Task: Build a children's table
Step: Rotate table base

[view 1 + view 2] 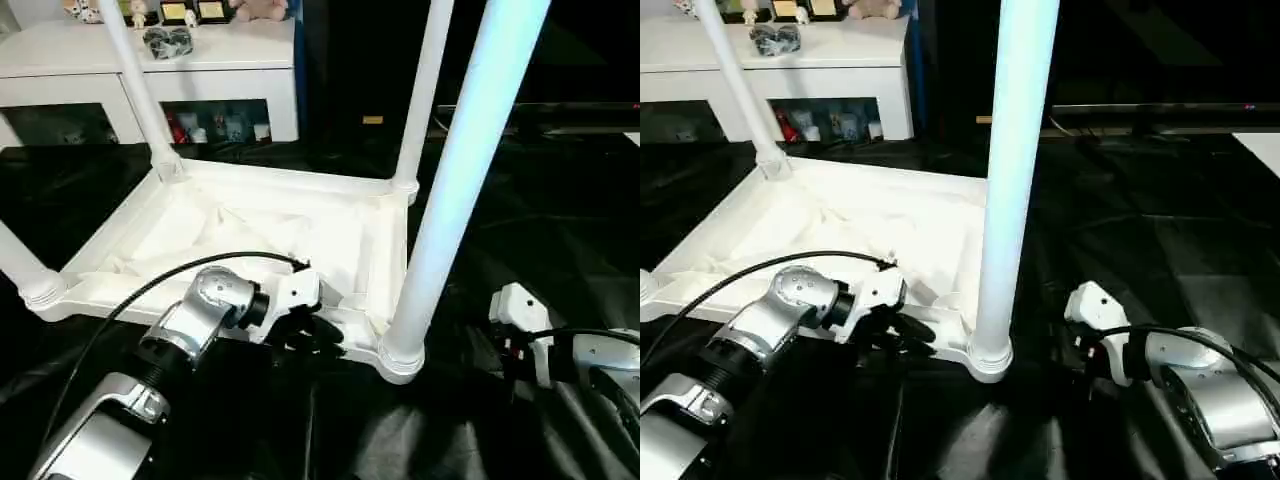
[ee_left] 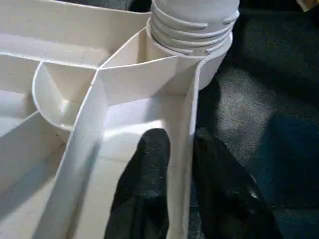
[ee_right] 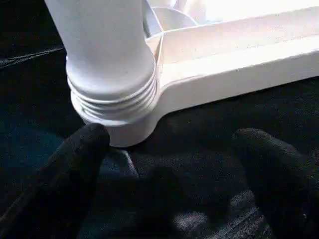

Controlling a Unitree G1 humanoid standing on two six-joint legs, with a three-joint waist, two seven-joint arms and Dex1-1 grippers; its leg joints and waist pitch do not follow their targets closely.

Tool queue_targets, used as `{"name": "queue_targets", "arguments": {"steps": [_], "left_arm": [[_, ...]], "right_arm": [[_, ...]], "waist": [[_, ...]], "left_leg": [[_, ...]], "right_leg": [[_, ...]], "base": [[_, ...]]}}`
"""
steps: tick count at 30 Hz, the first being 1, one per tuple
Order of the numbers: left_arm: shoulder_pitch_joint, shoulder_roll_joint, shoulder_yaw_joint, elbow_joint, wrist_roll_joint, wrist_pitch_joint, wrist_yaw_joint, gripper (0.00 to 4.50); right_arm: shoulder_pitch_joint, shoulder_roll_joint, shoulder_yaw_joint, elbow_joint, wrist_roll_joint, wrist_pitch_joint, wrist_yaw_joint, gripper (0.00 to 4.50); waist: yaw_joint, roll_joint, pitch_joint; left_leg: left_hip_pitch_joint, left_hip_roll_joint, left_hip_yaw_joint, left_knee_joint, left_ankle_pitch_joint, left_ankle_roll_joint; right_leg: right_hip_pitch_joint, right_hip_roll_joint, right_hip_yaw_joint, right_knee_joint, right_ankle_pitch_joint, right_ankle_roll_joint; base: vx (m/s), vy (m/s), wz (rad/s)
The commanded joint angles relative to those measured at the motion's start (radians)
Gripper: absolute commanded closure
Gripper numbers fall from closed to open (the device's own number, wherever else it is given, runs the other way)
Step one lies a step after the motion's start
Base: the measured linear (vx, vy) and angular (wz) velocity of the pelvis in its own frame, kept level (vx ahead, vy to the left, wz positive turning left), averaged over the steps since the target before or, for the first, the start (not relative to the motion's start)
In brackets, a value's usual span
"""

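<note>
Head views – table: the children's table (image 1: 300, 235) lies upside down on the black-covered tabletop (image 1: 560, 220), ribbed underside up. Four legs rise from its corner sockets; the near leg (image 1: 450, 190) stands in the corner closest to the robot.
Head views – left gripper: the left gripper (image 1: 318, 338) sits on the near rim (image 1: 355, 325) of the table, just beside the near leg's socket.
Head views – right gripper: the right gripper (image 1: 1080, 350) rests low over the tabletop, on the other side of the near leg and apart from it.
Head views – background: a white cabinet (image 1: 150, 70) stands beyond the far rim of the table.
Left wrist view – fingers: the two black fingers (image 2: 149, 164) straddle the thin rim wall (image 2: 182, 149), one inside and one outside, drawn narrow around it. Whether they press it firmly cannot be told.
Left wrist view – joint: the near leg's threaded collar (image 2: 192, 27) shows several ridges above the socket, so by judgement it may not be fully seated.
Right wrist view – fingers: spread wide, empty, with the near leg's base (image 3: 112, 99) ahead of them and one finger (image 3: 84, 149) close to the socket.
Step in hand, judged: steadying the table by its rim so that the near leg can be tightened.
Doing it well: keep the rim grip square to the wall, close the right fingers on the leg low near the collar, and turn without tilting the leg.
</note>
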Motion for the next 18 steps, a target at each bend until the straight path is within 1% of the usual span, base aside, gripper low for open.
{"name": "queue_targets", "arguments": {"steps": [1, 2, 3, 4, 5, 6, 7, 8, 9, 10, 11, 12, 13, 14, 16, 17, 18], "left_arm": [[0.008, 0.006, 0.013, -0.022, -0.013, 0.067, -0.008, 4.01], [0.019, 0.012, 0.011, -0.035, -0.007, 0.093, 0.005, 4.01], [0.021, 0.014, 0.011, -0.037, -0.005, 0.098, 0.01, 4.04], [0.039, 0.023, 0.012, -0.057, 0.016, 0.121, 0.058, 4.08], [0.046, 0.025, 0.014, -0.063, 0.023, 0.12, 0.074, 4.31], [0.06, 0.022, 0.034, -0.081, 0.019, 0.151, 0.114, 4.31], [0.064, 0.021, 0.04, -0.087, 0.015, 0.165, 0.124, 4.39], [0.072, 0.02, 0.049, -0.102, 0.016, 0.181, 0.146, 4.41], [0.08, 0.019, 0.058, -0.116, 0.019, 0.197, 0.173, 4.43], [0.09, 0.018, 0.07, -0.136, 0.023, 0.222, 0.201, 4.47], [0.093, 0.017, 0.074, -0.144, 0.025, 0.231, 0.212, 4.47], [0.114, 0.015, 0.095, -0.188, 0.035, 0.27, 0.268, 4.47], [0.129, 0.014, 0.104, -0.217, 0.042, 0.291, 0.296, 4.47], [0.152, 0.014, 0.115, -0.26, 0.052, 0.319, 0.333, 4.47], [0.194, 0.016, 0.121, -0.343, 0.068, 0.376, 0.378, 4.47], [0.202, 0.016, 0.122, -0.36, 0.069, 0.389, 0.386, 4.47], [0.224, 0.013, 0.125, -0.402, 0.072, 0.41, 0.407, 4.47]], "right_arm": [[-0.002, -0.01, -0.003, -0.006, 0.0, -0.008, 0.007, 0.0], [-0.007, -0.005, 0.001, 0.005, -0.004, -0.015, 0.003, 0.0], [-0.008, -0.003, 0.003, 0.008, -0.006, -0.016, 0.002, 0.0], [-0.013, 0.004, 0.008, 0.016, -0.01, -0.023, -0.001, 0.0], [-0.014, 0.005, 0.009, 0.017, -0.011, -0.025, -0.001, 0.0], [-0.021, 0.011, 0.01, 0.022, -0.012, -0.027, -0.005, 0.0], [-0.024, 0.012, 0.01, 0.023, -0.012, -0.028, -0.006, 0.0], [-0.028, 0.015, 0.011, 0.026, -0.014, -0.03, -0.008, 0.0], [-0.032, 0.016, 0.012, 0.03, -0.017, -0.034, -0.01, 0.0], [-0.037, 0.018, 0.013, 0.034, -0.019, -0.039, -0.012, 0.0], [-0.039, 0.019, 0.013, 0.036, -0.02, -0.04, -0.013, 0.0], [-0.048, 0.024, 0.014, 0.042, -0.019, -0.044, -0.015, 0.0], [-0.053, 0.029, 0.016, 0.047, -0.021, -0.046, -0.018, 0.0], [-0.062, 0.037, 0.019, 0.056, -0.024, -0.051, -0.024, 0.0], [-0.075, 0.054, 0.024, 0.067, -0.032, -0.06, -0.037, 0.0], [-0.078, 0.058, 0.024, 0.069, -0.033, -0.062, -0.04, 0.0], [-0.085, 0.07, 0.025, 0.075, -0.038, -0.069, -0.051, 0.0]], "waist": [[0.003, -0.02, -0.047], [0.003, -0.026, -0.046], [0.004, -0.023, -0.046], [0.002, -0.025, -0.046], [0.001, -0.03, -0.045], [-0.001, -0.032, -0.045], [-0.002, -0.029, -0.046], [-0.002, -0.031, -0.046], [-0.003, -0.03, -0.047], [-0.008, -0.035, -0.05], [-0.009, -0.033, -0.05], [-0.013, -0.039, -0.051], [-0.015, -0.037, -0.052], [-0.019, -0.037, -0.05], [-0.026, -0.037, -0.051], [-0.028, -0.038, -0.052], [-0.027, -0.038, -0.05]], "left_leg": [[-0.002, 0.092, -0.038, -0.1, -0.168, 0.066], [-0.003, 0.092, -0.037, -0.1, -0.159, 0.072], [-0.003, 0.093, -0.038, -0.1, -0.156, 0.073], [-0.004, 0.092, -0.038, -0.1, -0.15, 0.077], [-0.006, 0.092, -0.038, -0.101, -0.149, 0.08], [-0.008, 0.092, -0.038, -0.102, -0.15, 0.084], [-0.008, 0.091, -0.038, -0.101, -0.131, 0.089], [-0.009, 0.09, -0.037, -0.1, -0.124, 0.092], [-0.01, 0.091, -0.038, -0.101, -0.116, 0.093], [-0.015, 0.09, -0.037, -0.099, -0.089, 0.103], [-0.016, 0.089, -0.038, -0.098, -0.082, 0.107], [-0.014, 0.087, -0.036, -0.096, -0.076, 0.116], [-0.014, 0.088, -0.037, -0.095, -0.07, 0.117], [-0.016, 0.087, -0.036, -0.094, -0.063, 0.124], [-0.014, 0.088, -0.036, -0.095, -0.049, 0.133], [-0.015, 0.088, -0.036, -0.094, -0.044, 0.137], [-0.014, 0.087, -0.035, -0.094, -0.042, 0.142]], "right_leg": [[0.042, -0.101, 0.049, -0.088, -0.248, -0.283], [0.042, -0.101, 0.048, -0.09, -0.248, -0.282], [0.042, -0.102, 0.048, -0.089, -0.248, -0.282], [0.042, -0.102, 0.047, -0.089, -0.25, -0.28], [0.042, -0.101, 0.046, -0.09, -0.251, -0.279], [0.043, -0.102, 0.045, -0.091, -0.271, -0.272], [0.044, -0.102, 0.044, -0.092, -0.266, -0.269], [0.043, -0.101, 0.044, -0.092, -0.26, -0.268], [0.045, -0.101, 0.044, -0.09, -0.247, -0.271], [0.049, -0.1, 0.042, -0.085, -0.195, -0.277], [0.05, -0.1, 0.041, -0.084, -0.184, -0.279], [0.048, -0.099, 0.041, -0.085, -0.171, -0.282], [0.05, -0.101, 0.041, -0.082, -0.159, -0.287], [0.05, -0.101, 0.04, -0.083, -0.156, -0.288], [0.05, -0.098, 0.037, -0.084, -0.145, -0.296], [0.051, -0.098, 0.037, -0.084, -0.137, -0.298], [0.048, -0.097, 0.037, -0.085, -0.138, -0.299]], "base": [[0.0, 0.0, 0.0], [0.0, 0.0, 0.0], [0.0, 0.0, 0.0], [0.0, 0.0, 0.0], [0.0, 0.0, 0.0], [0.0, 0.0, 0.0], [0.0, 0.0, 0.0], [0.0, 0.0, 0.0], [0.0, 0.0, 0.0], [0.0, 0.0, 0.0], [0.0, 0.0, 0.0], [0.0, 0.0, 0.0], [0.0, 0.0, 0.0], [0.0, 0.0, 0.0], [0.0, 0.0, 0.0], [0.0, 0.0, 0.0], [0.0, 0.0, 0.0]]}}
